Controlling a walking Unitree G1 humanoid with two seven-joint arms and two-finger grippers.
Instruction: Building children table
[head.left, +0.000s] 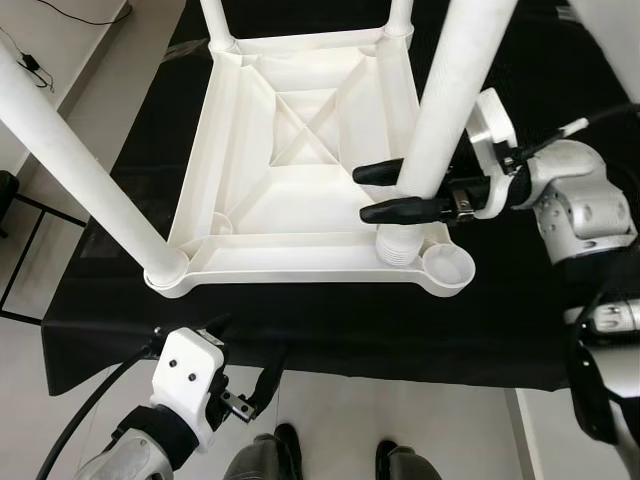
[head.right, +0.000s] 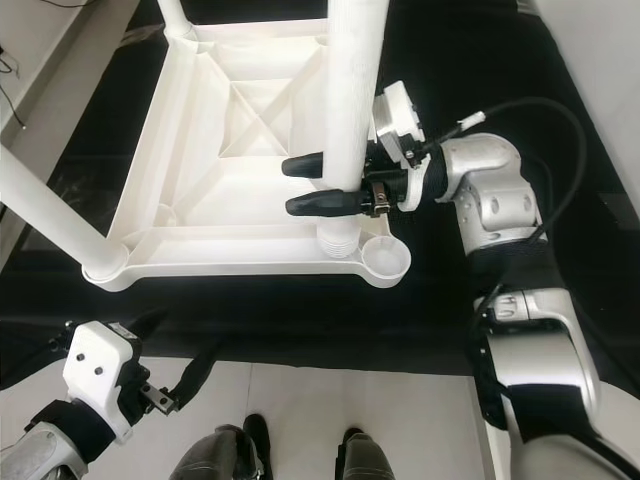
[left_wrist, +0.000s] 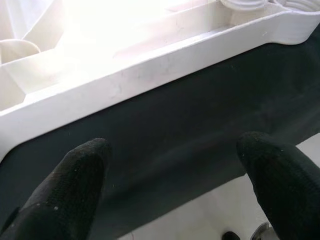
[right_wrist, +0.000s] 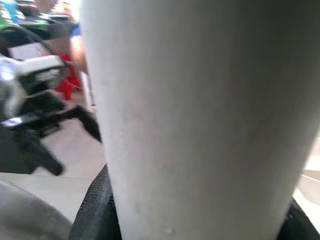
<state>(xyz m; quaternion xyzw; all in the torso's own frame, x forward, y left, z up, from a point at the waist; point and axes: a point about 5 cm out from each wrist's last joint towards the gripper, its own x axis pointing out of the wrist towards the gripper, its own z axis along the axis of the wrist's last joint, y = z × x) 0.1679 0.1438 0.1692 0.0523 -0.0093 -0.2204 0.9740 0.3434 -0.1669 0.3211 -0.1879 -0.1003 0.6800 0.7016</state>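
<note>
Two black fingers of the right gripper (head.left: 385, 192) clamp a white table leg (head.left: 446, 95) just left of the near-right threaded socket (head.left: 398, 245) of the inverted tabletop (head.left: 300, 170). Left wrist view: left gripper (left_wrist: 175, 175) spread, beside the tabletop's near edge, over black cloth (left_wrist: 190, 110). Right wrist view: the leg between the fingers.

Both eye views are looking steeply down, sharing the upturned table (head.left: 300, 160); wrist views are looking close along their fingers

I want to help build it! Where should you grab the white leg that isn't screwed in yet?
Grab the loose leg low on its round shaft, just above the threaded end, coming from the side as the right gripper does. It stands nearly upright, so a fingertip fits each side.
</note>
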